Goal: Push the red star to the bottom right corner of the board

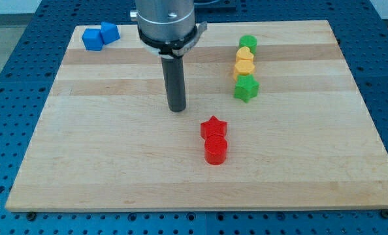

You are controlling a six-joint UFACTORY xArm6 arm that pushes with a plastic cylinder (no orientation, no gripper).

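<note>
The red star [213, 126] lies a little below and right of the board's middle. A red round block [215, 150] touches it just below. My tip [177, 108] rests on the board up and to the left of the red star, a short gap away, touching no block. The rod rises from it to the arm's grey end at the view's top.
The wooden board [115, 170] fills most of the view. Two blue blocks [100, 35] sit at its top left corner. A column at the upper right holds a green block [247, 43], two yellow blocks [244, 62] and a green star [245, 88].
</note>
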